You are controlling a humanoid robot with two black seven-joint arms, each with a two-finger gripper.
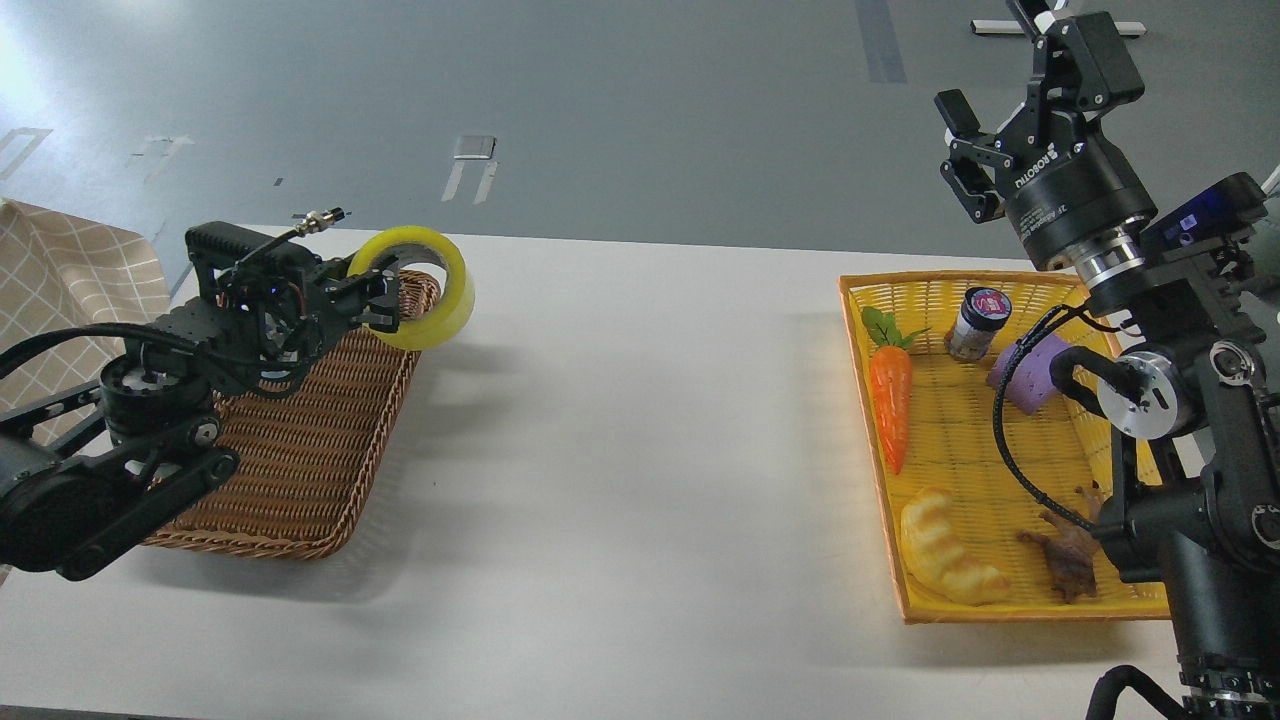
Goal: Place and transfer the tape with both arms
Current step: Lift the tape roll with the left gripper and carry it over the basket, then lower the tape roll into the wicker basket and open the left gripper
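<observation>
The roll of translucent yellow tape (pixel 432 290) with a grey-white core hangs in the air over the far right corner of the brown wicker basket (pixel 300 480). My left gripper (pixel 385 300) is shut on the tape, with one finger through its hole, and holds it upright on its edge. My right gripper (pixel 965 150) is raised high above the far end of the yellow basket (pixel 1000 610). Its fingers are apart and hold nothing.
The yellow basket at the right holds a carrot (pixel 890 400), a small jar (pixel 978 322), a purple block (pixel 1030 375), a pale croissant (pixel 945 550) and a brown figure (pixel 1065 555). A checked cloth (pixel 50 290) lies at the far left. The white table (pixel 640 450) lies between the baskets.
</observation>
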